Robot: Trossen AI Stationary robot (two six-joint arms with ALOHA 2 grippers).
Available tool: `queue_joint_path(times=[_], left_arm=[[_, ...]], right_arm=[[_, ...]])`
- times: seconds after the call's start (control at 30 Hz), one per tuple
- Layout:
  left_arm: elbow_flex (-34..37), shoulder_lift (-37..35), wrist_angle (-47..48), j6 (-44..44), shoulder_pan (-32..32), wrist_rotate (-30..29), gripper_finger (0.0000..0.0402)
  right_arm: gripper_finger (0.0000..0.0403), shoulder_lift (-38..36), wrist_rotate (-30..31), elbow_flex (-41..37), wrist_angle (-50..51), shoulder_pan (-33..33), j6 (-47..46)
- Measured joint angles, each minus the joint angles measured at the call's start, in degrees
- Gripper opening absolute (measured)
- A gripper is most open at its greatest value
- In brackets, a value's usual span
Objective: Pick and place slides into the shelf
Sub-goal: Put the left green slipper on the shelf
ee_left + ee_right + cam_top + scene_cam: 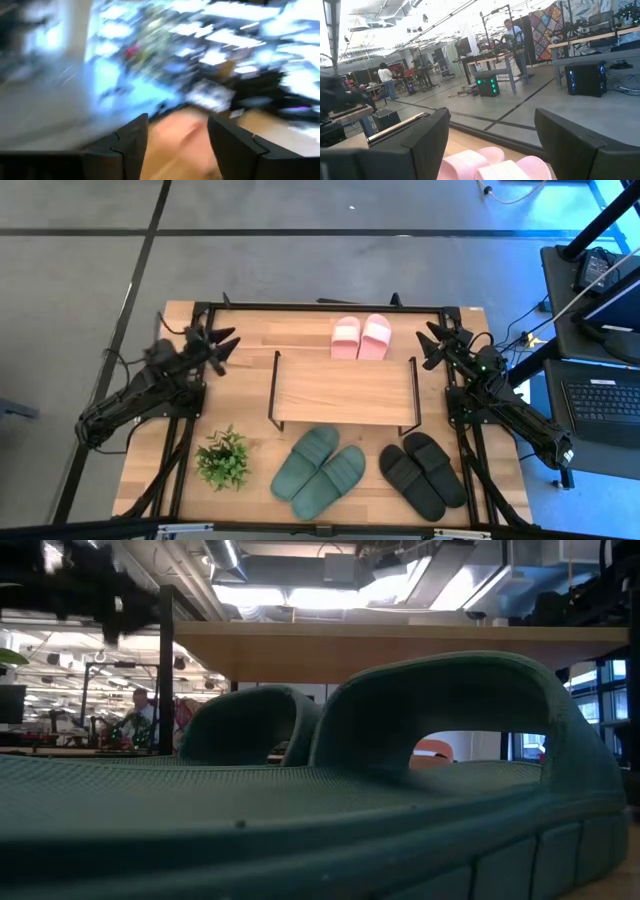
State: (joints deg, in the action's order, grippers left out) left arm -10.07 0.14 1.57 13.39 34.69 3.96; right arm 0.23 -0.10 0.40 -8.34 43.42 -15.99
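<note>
Three pairs of slides lie on the table: a pale pink pair [360, 337] behind the shelf, a large dull green pair [320, 471] in front of it, and a black pair [424, 472] at the front right. The shelf [345, 391] stands in the table's middle on black legs. The green slides [400, 780] fill the low view. At the far left my left gripper [222, 345] is open and touches nothing. My right gripper [432, 343] is open at the far right, with the pink pair [490, 165] beyond its fingers.
A small green potted plant [222, 458] stands at the table's front left. A black frame [320, 307] runs round the table's edges. Bare wood lies on either side of the shelf. People stand in the room beyond the table.
</note>
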Motion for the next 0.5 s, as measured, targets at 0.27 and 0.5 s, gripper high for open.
queue_joint_path(times=[0.27,0.5], left_arm=[[-16.29,8.57,-2.53,-13.78,-5.64,4.61,0.0188],[-30.93,27.66,-0.54,-28.61,-14.63,7.67,0.0188]], right_arm=[[0.0291,0.00,0.00,0.00,0.01,0.00,-0.09],[0.0291,0.00,0.02,0.00,0.11,0.00,-0.07]])
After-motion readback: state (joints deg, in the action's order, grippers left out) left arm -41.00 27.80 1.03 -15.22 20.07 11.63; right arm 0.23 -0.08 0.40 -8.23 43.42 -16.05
